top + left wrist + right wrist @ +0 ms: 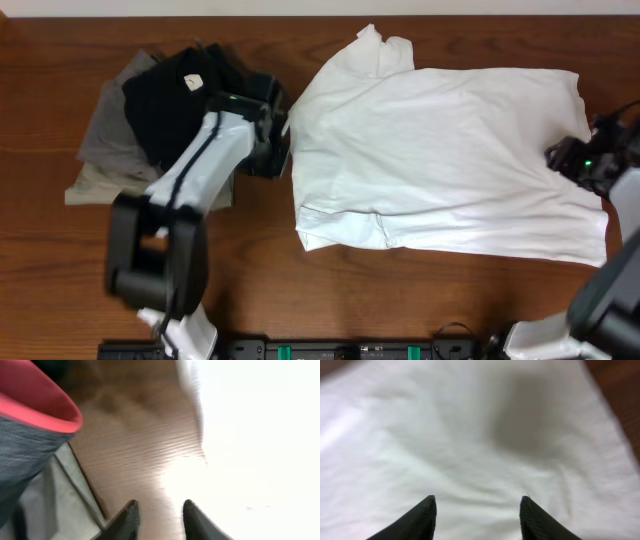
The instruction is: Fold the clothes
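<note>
Overhead: the white T-shirt [440,150] lies flat on the brown wood-grain worktop [60,260], right of centre. It forms a rough rectangle of soft, lightly creased cloth. One sleeve pokes up at its top left corner, and a folded flap runs along its lower edge. On the worktop to its left sits a stack of folded clothes: a black garment [170,100] with a small pale tag [193,83] on top of grey garments [105,135]. The left arm, with white and black links, reaches across that stack. Its left pincer [278,135] is at the shirt's left edge. The right pincer [562,158], dark and blocky, sits over the shirt near its right edge.

Left wrist: the picture is blurred. The left pincer [159,510] shows two dark fingertips spread a little apart, with bare worktop [140,445] and the shirt's edge seen in the gap and nothing pinched. The T-shirt [250,460] fills the right side as a washed-out white sheet. At upper left a red band [45,410] edges some grey-blue cloth [25,460]; I cannot tell what it belongs to.

Right wrist: the right pincer [477,505] has its two black, ribbed fingertips spread wide, holding nothing. Below them is the T-shirt [470,435], smooth white fabric with shallow wrinkles and a soft shadow. A strip of worktop [620,380] shows at the top right.
</note>
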